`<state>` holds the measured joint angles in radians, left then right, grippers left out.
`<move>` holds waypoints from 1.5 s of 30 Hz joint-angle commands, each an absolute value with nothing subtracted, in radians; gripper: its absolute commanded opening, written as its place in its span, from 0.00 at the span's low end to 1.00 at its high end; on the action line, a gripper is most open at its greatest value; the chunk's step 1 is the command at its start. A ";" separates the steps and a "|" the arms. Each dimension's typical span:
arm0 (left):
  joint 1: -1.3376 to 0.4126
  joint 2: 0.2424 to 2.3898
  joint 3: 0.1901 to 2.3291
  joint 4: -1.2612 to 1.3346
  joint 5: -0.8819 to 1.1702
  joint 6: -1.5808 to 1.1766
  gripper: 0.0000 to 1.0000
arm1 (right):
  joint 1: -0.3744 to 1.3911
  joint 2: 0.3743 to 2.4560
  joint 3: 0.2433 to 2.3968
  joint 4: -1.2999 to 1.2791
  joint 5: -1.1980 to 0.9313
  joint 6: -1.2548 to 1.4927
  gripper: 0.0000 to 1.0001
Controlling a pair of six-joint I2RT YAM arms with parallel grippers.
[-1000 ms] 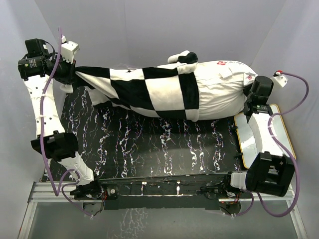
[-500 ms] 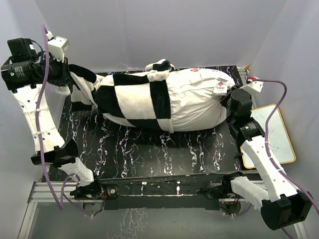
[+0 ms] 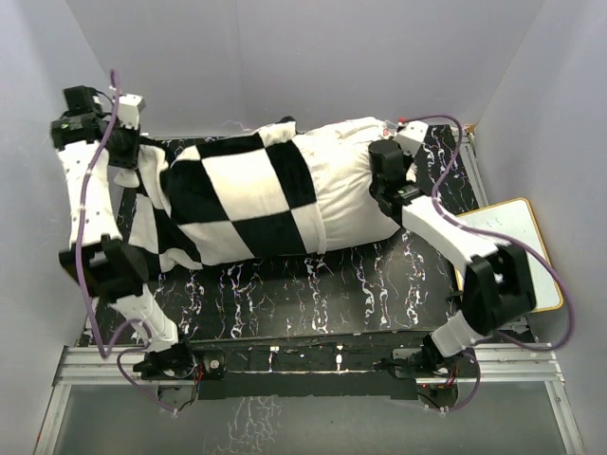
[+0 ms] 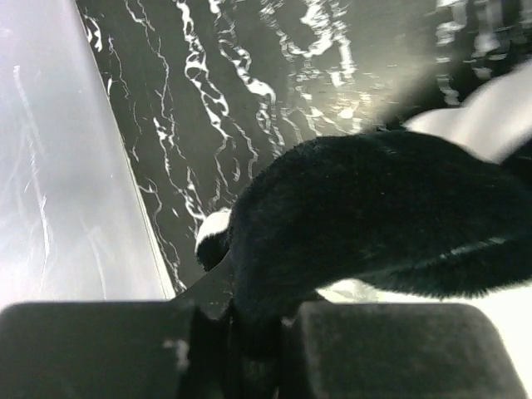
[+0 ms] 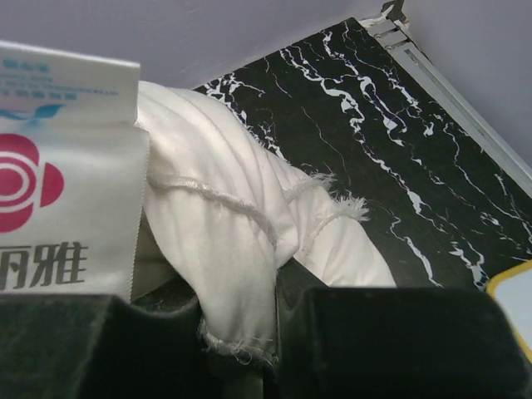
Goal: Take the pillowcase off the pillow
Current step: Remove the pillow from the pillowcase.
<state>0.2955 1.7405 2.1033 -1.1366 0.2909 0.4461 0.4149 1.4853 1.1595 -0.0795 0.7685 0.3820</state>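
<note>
The black-and-white checkered pillowcase (image 3: 237,199) covers the left half of the off-white pillow (image 3: 346,194), which lies across the back of the table. My left gripper (image 3: 133,152) is shut on the pillowcase's far-left end; in the left wrist view black plush pillowcase (image 4: 366,216) runs down between the fingers of the left gripper (image 4: 253,332). My right gripper (image 3: 387,169) is shut on the pillow's bare right end. In the right wrist view a fold of the pillow (image 5: 224,249) with a frayed seam is pinched between the fingers of the right gripper (image 5: 241,332), beside a white label (image 5: 58,208) with a red flower.
The table top (image 3: 313,284) is black marble-patterned with grey walls on three sides. A white board with a yellow rim (image 3: 536,246) lies off the table's right edge, partly under my right arm. A metal rail (image 3: 313,365) holds both arm bases at the near edge.
The pillow's right end has shifted left and the pillow has bunched shorter. My right gripper moved left with the pillow's end. My left gripper swung out left, then came back, still holding the pillowcase.
</note>
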 commanded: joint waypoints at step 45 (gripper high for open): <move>0.213 1.488 0.803 -0.255 0.294 0.975 0.28 | 0.243 2.052 1.540 -0.076 0.529 0.118 0.08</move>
